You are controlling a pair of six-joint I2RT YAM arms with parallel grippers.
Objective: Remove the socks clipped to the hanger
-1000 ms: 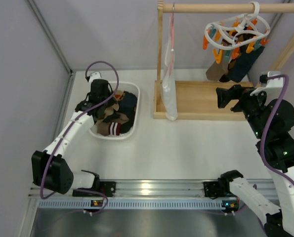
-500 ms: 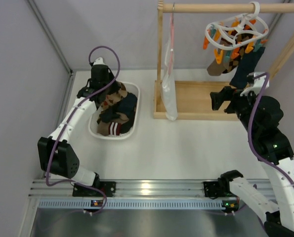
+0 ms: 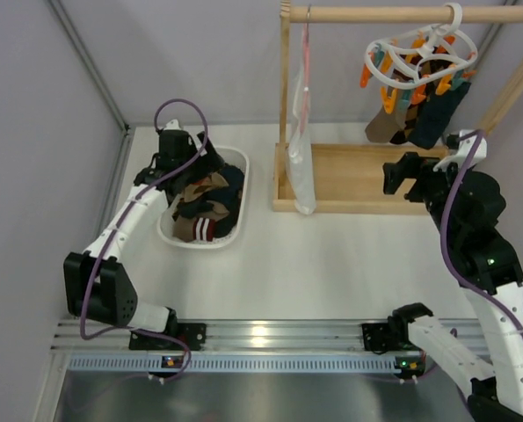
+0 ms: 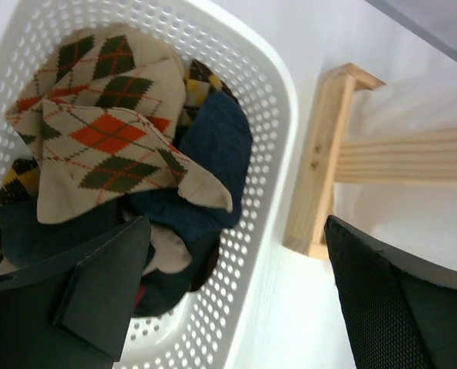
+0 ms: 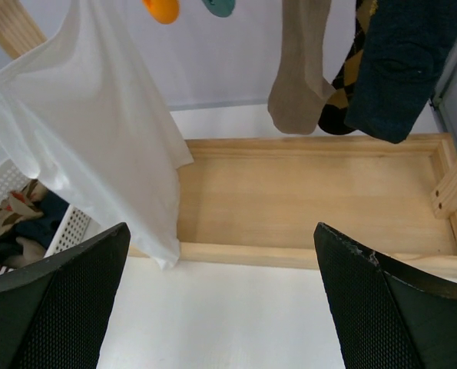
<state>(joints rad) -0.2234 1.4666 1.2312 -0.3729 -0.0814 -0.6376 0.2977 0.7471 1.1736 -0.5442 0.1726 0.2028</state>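
Note:
The white ring hanger [image 3: 417, 54] with orange and teal clips hangs from the wooden rod at the top right. Three socks stay clipped to it: a taupe one [image 5: 296, 77], a brown argyle one [image 5: 340, 96] and a dark navy one [image 5: 401, 61]. My right gripper [image 3: 400, 176] is open below and left of them, over the rack's base, holding nothing [image 5: 220, 307]. My left gripper [image 3: 191, 163] is open above the white basket [image 3: 242, 189]. An argyle sock [image 4: 105, 138] lies loose on top of the pile of socks there, free of the jaws [image 4: 236, 296].
A white cloth bag [image 3: 301, 171] hangs from a thin pink wire hanger [image 3: 306, 53] at the rack's left post. The wooden rack has a tray-like base [image 3: 358, 176] and a slanted right post [image 3: 516, 75]. Grey walls stand close on the left and behind.
My left gripper has opened over the basket, and the argyle sock now lies on the pile. The right gripper has moved down slightly, away from the hanging socks, still open.

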